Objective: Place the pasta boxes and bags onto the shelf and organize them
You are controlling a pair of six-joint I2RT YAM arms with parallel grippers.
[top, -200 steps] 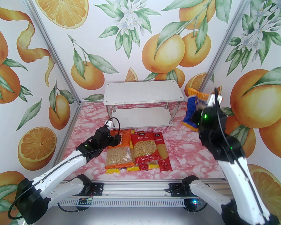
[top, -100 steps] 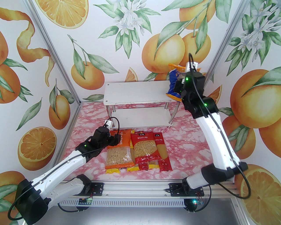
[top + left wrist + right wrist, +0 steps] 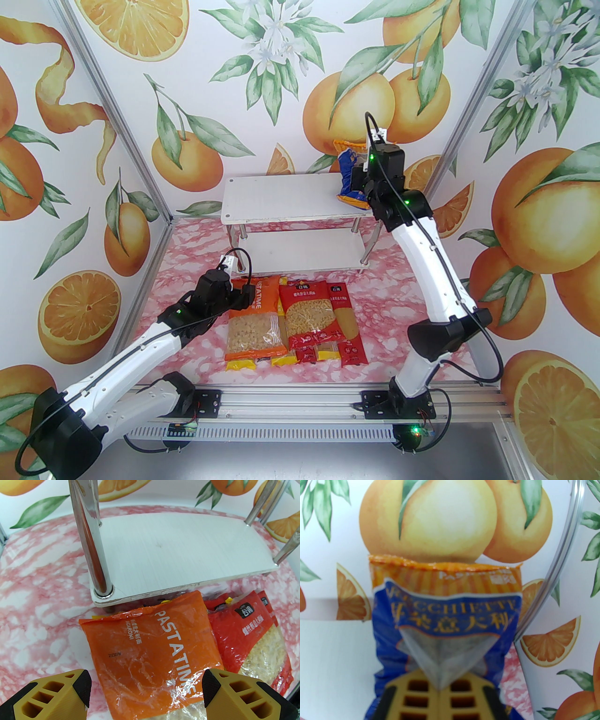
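Note:
My right gripper [image 3: 358, 180] is shut on the blue bag with yellow ends [image 3: 350, 176], holding it upright at the right end of the shelf's top board [image 3: 300, 199]. In the right wrist view the blue bag [image 3: 450, 620] is pinched between the yellow fingers [image 3: 417, 691]. My left gripper [image 3: 248, 294] hangs open over the top of the orange PASTATIME bag [image 3: 255, 318], its fingertips [image 3: 80, 686] astride the orange bag [image 3: 152, 648]. The red bag [image 3: 307, 311] lies beside it, with narrow yellow and red spaghetti packs [image 3: 347, 328] under and next to them.
The shelf's lower board [image 3: 178, 550] and a chrome leg [image 3: 91, 541] stand just beyond the orange bag. Patterned walls with metal corner posts [image 3: 117, 122] close in the pink marbled table [image 3: 403, 300] on three sides.
The right arm lifted the blue bag from the table at the right and carried it up and left to the right end of the top board. The left gripper shifted only slightly.

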